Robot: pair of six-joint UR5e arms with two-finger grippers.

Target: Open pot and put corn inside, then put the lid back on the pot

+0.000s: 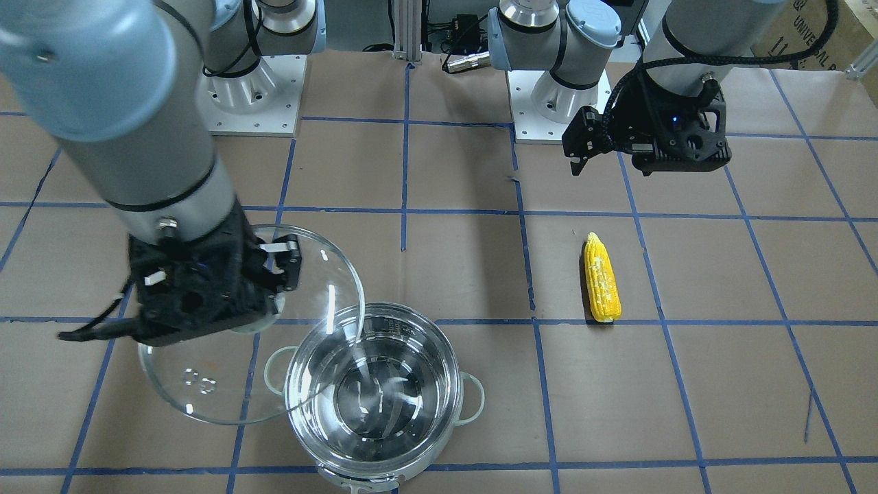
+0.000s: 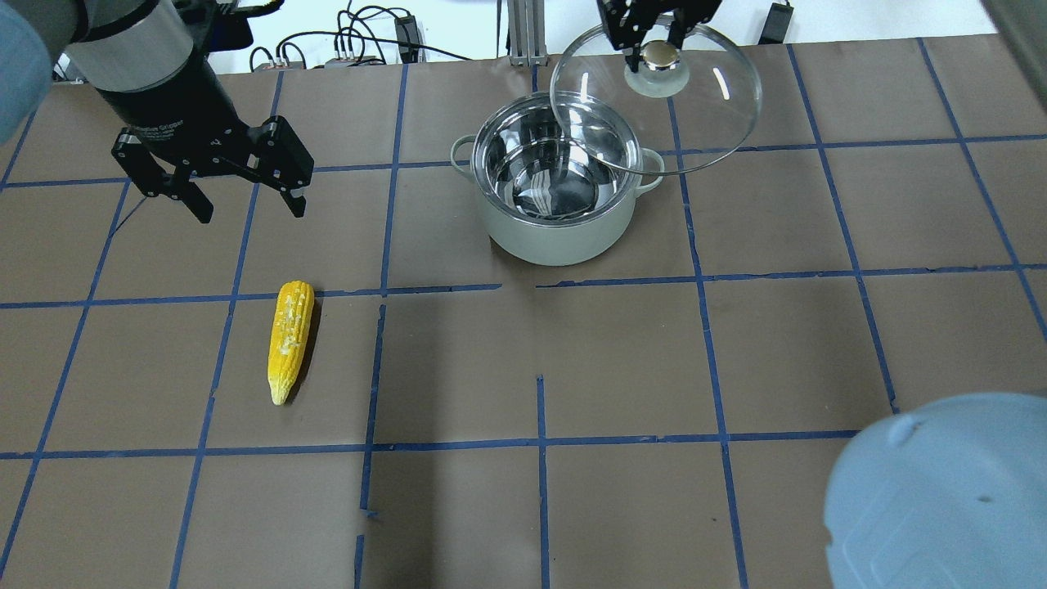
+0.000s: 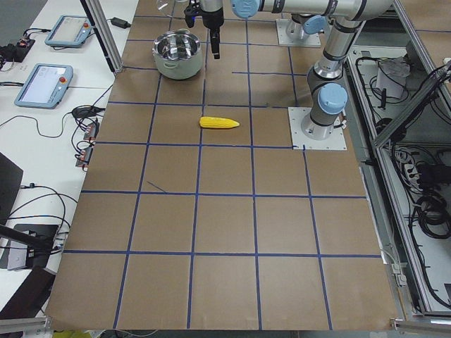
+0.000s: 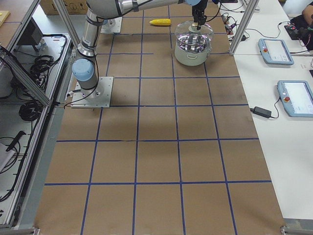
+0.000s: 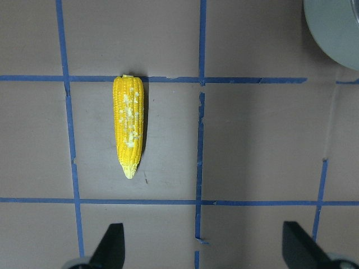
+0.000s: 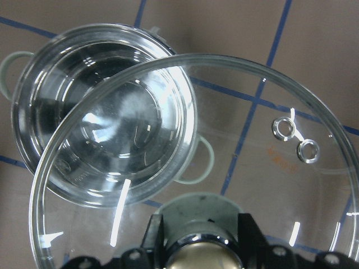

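The pot stands open at the far middle of the table and looks empty inside; it also shows in the front view. My right gripper is shut on the cream knob of the glass lid. It holds the lid tilted in the air, just right of and partly over the pot's rim. The corn lies flat on the table at the left, its tip pointing toward me. My left gripper is open and empty, hovering above the table just beyond the corn.
Blue tape lines grid the brown table. Both arm bases stand at my edge. My right arm's elbow hangs over the near right of the table. Tablets and cables lie on the side bench beyond the pot.
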